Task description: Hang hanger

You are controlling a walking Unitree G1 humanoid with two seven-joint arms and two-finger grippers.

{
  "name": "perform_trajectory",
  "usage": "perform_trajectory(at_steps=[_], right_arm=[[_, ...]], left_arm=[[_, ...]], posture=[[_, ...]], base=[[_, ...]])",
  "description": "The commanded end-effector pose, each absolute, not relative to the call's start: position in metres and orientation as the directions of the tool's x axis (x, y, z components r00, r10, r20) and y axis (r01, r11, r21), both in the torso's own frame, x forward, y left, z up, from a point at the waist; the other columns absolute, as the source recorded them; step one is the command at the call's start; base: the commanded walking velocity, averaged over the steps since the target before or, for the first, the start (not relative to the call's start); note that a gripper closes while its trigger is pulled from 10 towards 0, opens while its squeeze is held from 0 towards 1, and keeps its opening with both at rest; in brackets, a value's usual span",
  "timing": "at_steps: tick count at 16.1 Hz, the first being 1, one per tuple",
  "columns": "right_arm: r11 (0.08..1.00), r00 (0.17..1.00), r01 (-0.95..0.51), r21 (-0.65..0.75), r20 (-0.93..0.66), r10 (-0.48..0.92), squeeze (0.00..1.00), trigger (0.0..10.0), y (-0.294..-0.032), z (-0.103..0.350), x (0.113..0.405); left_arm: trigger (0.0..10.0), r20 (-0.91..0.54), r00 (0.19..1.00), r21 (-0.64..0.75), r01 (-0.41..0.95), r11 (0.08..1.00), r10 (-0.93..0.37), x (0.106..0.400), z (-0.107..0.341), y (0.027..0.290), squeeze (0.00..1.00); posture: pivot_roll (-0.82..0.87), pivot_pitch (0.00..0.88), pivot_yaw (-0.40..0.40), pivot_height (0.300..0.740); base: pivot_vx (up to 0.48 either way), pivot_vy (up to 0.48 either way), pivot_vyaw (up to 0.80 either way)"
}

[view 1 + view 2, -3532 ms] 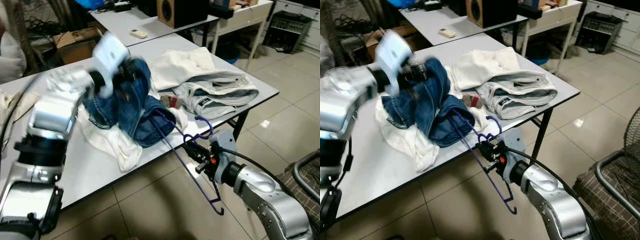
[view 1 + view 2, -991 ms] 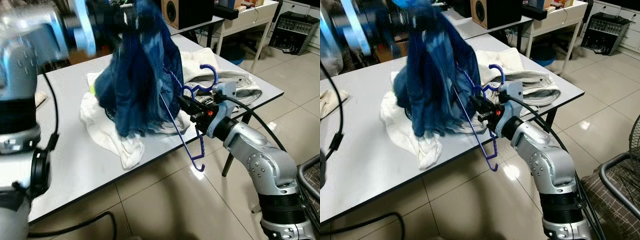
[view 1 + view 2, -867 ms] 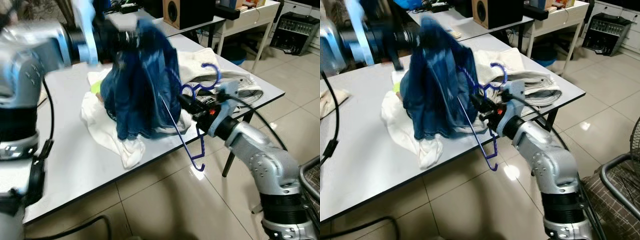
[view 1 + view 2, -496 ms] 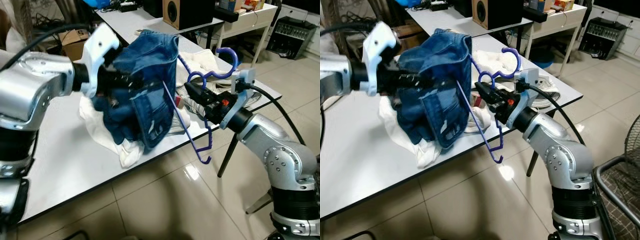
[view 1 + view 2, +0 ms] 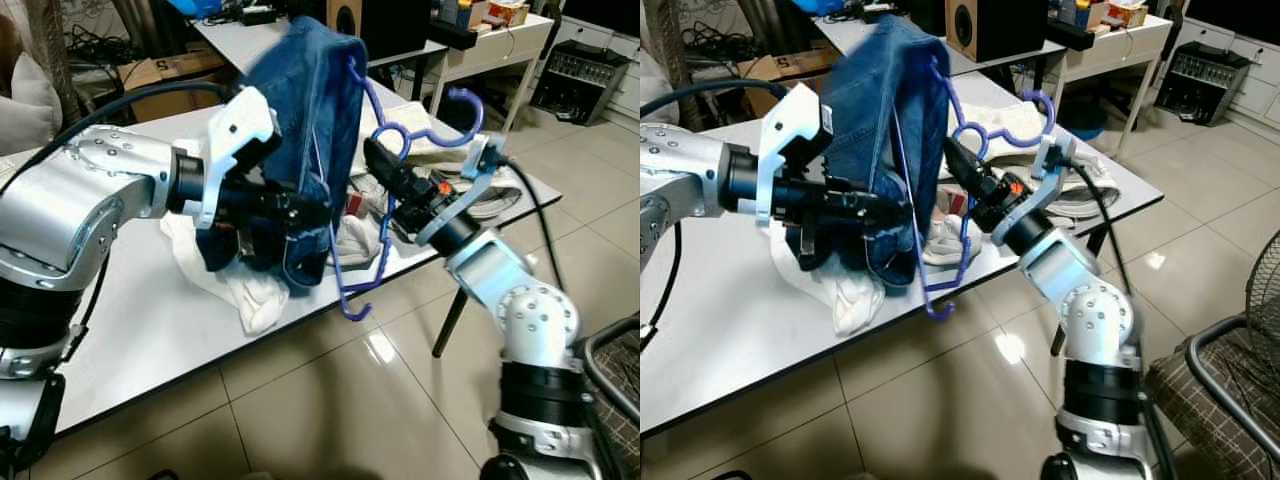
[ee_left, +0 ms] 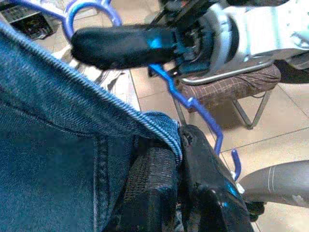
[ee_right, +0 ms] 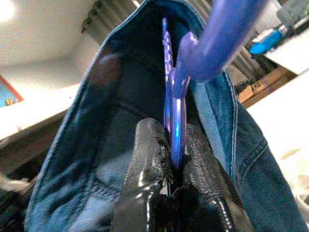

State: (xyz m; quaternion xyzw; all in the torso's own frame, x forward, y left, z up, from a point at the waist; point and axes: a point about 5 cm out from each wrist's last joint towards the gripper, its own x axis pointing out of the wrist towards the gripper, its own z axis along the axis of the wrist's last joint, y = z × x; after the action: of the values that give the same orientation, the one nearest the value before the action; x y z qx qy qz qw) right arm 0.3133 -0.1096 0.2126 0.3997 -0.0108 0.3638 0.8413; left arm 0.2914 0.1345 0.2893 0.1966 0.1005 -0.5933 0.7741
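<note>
Left end effector (image 5: pixel 318 212): closed on the hem of the blue denim jeans (image 5: pixel 305 110); in the left wrist view its two black fingers (image 6: pixel 149 193) pinch the stitched denim edge between them.
Right end effector (image 5: pixel 375 160): clamped on the blue plastic hanger (image 5: pixel 385 215) just below its hook; in the right wrist view the two black fingers (image 7: pixel 145 164) press on either side of the blue bar (image 7: pixel 175 121).
Jeans: held up above the table (image 5: pixel 150 330), draped tall from the hanger's far shoulder, lower folds hanging toward the tabletop beside the left end effector.
Hanger: tilted in the air over the table's near edge, hook (image 5: pixel 455 115) pointing toward 2 o'clock from the right end effector, one shoulder running up into the jeans at 11 o'clock, the lower end curling below the table edge toward 7 o'clock.
White cloth (image 5: pixel 250 295): crumpled on the table under the jeans, a corner lying just short of the near edge.
Light-coloured garments (image 5: pixel 495 195): piled on the table at 3 o'clock from the jeans, behind the right arm.
Speaker (image 5: pixel 990 25): on a second table (image 5: pixel 880 45) at 12 o'clock, well apart from the jeans.
Floor (image 5: pixel 350 420): pale glossy tiles.
Chair (image 5: pixel 1230 370): plaid-cushioned, metal-framed, at 4 o'clock from the table.
</note>
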Motion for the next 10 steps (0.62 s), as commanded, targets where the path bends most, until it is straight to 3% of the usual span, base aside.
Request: perform_trajectory(at_steps=[1,8,10], right_arm=[[0.397,0.732,-0.642,0.656,0.369,0.573,0.0,10.0,-0.111,0.225,0.316],[0.445,0.835,-0.521,0.729,0.327,0.443,0.0,10.0,-0.107,0.22,0.344],[0.372,0.844,-0.498,0.784,0.34,0.414,0.0,10.0,-0.098,0.22,0.348]], left_arm=[[0.0,-0.396,0.254,0.195,0.962,0.189,-0.883,0.289,0.293,0.132,0.0],[0.0,-0.455,0.127,0.169,0.984,0.055,-0.881,0.269,0.296,0.138,0.0],[0.0,-0.419,0.124,0.163,0.985,0.059,-0.899,0.27,0.3,0.134,0.0]], posture=[[-0.03,0.0,0.041,0.74],[-0.01,0.0,0.029,0.74],[0.0,0.0,0.017,0.74]], base=[[0.0,0.0,0.0],[0.0,0.0,0.0],[0.0,0.0,0.0]])
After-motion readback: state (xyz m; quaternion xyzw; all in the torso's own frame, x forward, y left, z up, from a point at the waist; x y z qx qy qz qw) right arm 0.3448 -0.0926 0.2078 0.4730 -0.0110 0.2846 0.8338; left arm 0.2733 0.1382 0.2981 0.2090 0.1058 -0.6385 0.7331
